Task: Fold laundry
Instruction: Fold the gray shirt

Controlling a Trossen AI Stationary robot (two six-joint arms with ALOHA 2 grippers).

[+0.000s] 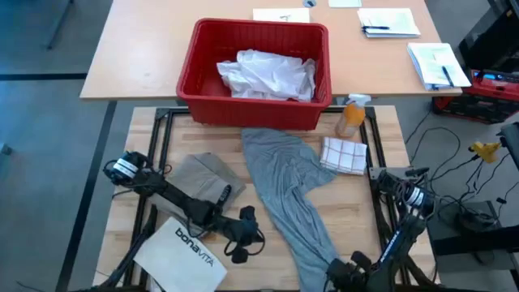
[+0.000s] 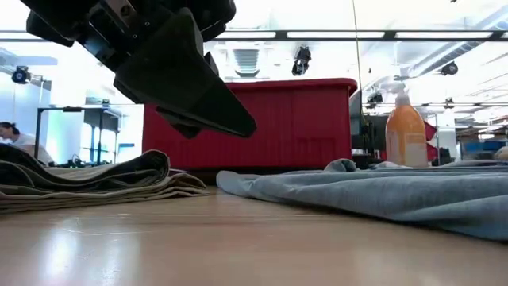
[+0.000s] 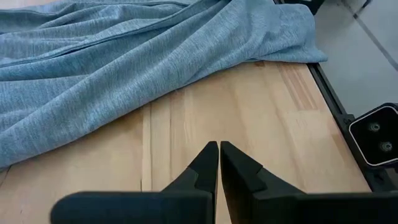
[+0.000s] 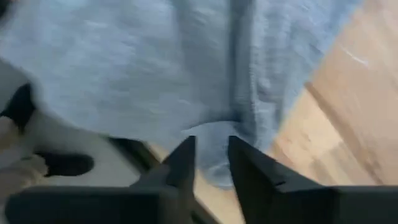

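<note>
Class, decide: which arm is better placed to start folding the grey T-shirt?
Probably the right: the right gripper is at the grey T-shirt's near end, while the left gripper is shut over bare wood.

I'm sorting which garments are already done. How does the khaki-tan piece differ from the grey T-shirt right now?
The khaki-tan piece lies folded in a compact, layered stack; the grey T-shirt is unfolded, stretched long and rumpled down the table. The khaki piece sits on the left arm's side; the T-shirt runs from the red basket to the near edge, where the right gripper is open above the cloth. The left gripper is shut and empty. Both rest on the wooden table.
</note>
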